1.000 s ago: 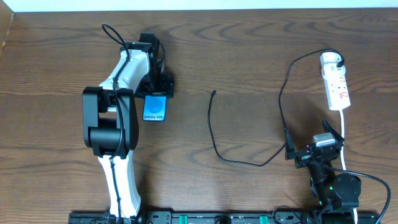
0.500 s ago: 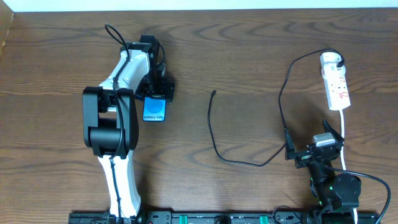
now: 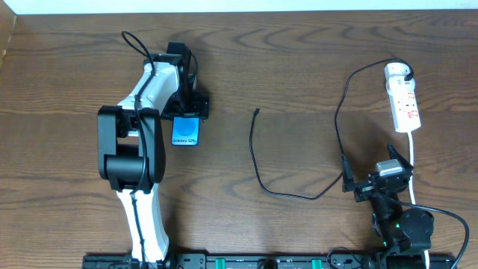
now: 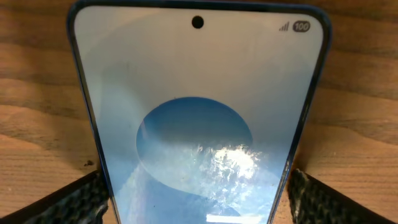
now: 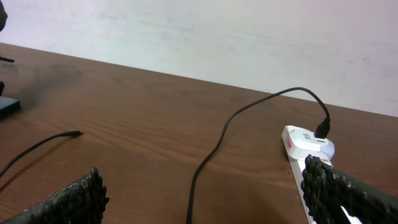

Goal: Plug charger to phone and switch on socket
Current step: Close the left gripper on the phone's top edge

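Note:
The phone (image 3: 185, 131), blue screen up, lies flat on the table left of centre; it fills the left wrist view (image 4: 199, 124). My left gripper (image 3: 190, 105) straddles its far end, with a finger against each long edge (image 4: 198, 190). The charger cable (image 3: 337, 112) runs from the white adapter on the socket (image 3: 403, 101) down and left in a loop, and its plug tip (image 3: 257, 112) lies free mid-table. My right gripper (image 3: 377, 181) is open wide and empty near the front right. The right wrist view shows the cable (image 5: 211, 155), tip (image 5: 74, 133) and socket (image 5: 300, 139) beyond the open jaws (image 5: 214, 199).
A thicker white cord (image 3: 413, 161) runs from the socket toward the front edge, past my right gripper. A pale wall borders the table's far edge (image 5: 217, 37). The arm bases and a black rail (image 3: 246, 261) sit along the front edge.
My left gripper stayed about still over the phone's end; the phone stays in about the same place. The right arm and the cable have not moved.

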Motion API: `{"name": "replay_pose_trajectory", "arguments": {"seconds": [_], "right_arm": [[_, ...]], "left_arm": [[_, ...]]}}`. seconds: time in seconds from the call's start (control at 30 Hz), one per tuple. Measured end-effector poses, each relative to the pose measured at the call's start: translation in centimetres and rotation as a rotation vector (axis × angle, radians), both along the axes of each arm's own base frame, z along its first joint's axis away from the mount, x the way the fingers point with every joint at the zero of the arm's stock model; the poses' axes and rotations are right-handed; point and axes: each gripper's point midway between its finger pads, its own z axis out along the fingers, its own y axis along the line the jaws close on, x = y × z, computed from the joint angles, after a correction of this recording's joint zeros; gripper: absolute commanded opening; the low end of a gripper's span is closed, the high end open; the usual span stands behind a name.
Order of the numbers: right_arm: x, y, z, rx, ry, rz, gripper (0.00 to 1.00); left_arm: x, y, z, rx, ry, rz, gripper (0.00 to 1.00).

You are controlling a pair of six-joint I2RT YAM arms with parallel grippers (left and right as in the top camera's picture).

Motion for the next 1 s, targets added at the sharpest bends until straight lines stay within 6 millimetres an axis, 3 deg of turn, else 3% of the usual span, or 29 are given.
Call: {"name": "replay_pose_trajectory", "arguments": {"seconds": [0.27,1.0], "right_arm": [[0.0,0.0,0.0,0.0,0.0,0.0,0.99],[0.0,0.0,0.0,0.0,0.0,0.0,0.99]], "left_arm": [[-0.1,0.0,0.0,-0.001,-0.005,0.007,0.74],[-1.0,0.0,0.4,-0.001,0.036,0.009,0.69]]}}
